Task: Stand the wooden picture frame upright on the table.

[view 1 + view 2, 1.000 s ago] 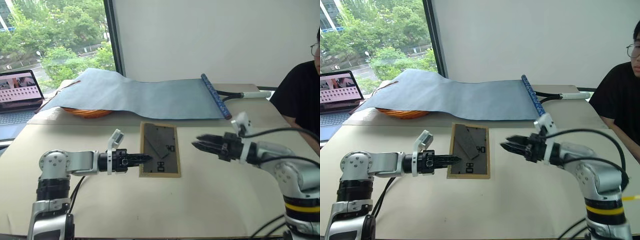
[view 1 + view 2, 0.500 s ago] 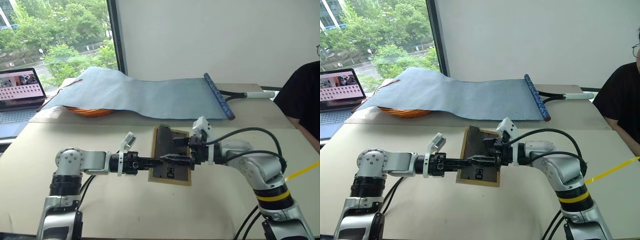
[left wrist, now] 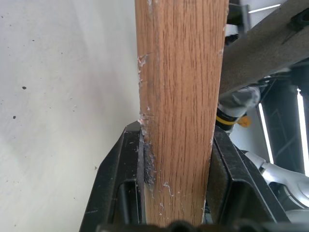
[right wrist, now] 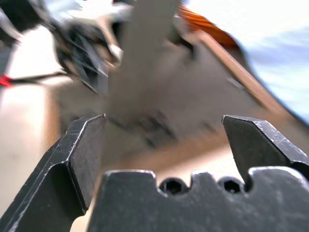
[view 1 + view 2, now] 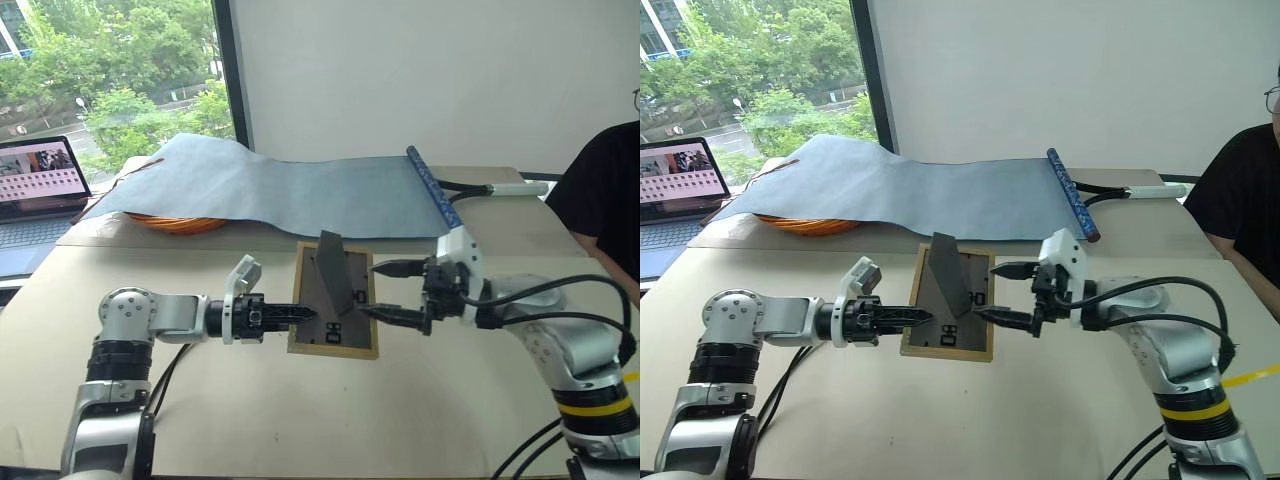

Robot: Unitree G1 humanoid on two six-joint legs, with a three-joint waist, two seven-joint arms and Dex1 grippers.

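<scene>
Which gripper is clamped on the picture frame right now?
The left gripper, shut on the wooden picture frame's left edge; the right gripper stands open beside it.

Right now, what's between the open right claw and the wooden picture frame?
Nothing: in the right wrist view the right claw stands open with bare air up to the small light-wood picture frame and its raised grey prop stand.

One wooden picture frame (image 5: 334, 300), one table (image 5: 300, 420), one cloth sheet (image 5: 280, 190), one laptop (image 5: 35, 190), two end effectors.

Wooden picture frame (image 5: 334, 312) held face-down above table (image 5: 300, 420), prop stand (image 5: 333, 272) raised, left tool (image 5: 300, 314) at its edge
</scene>
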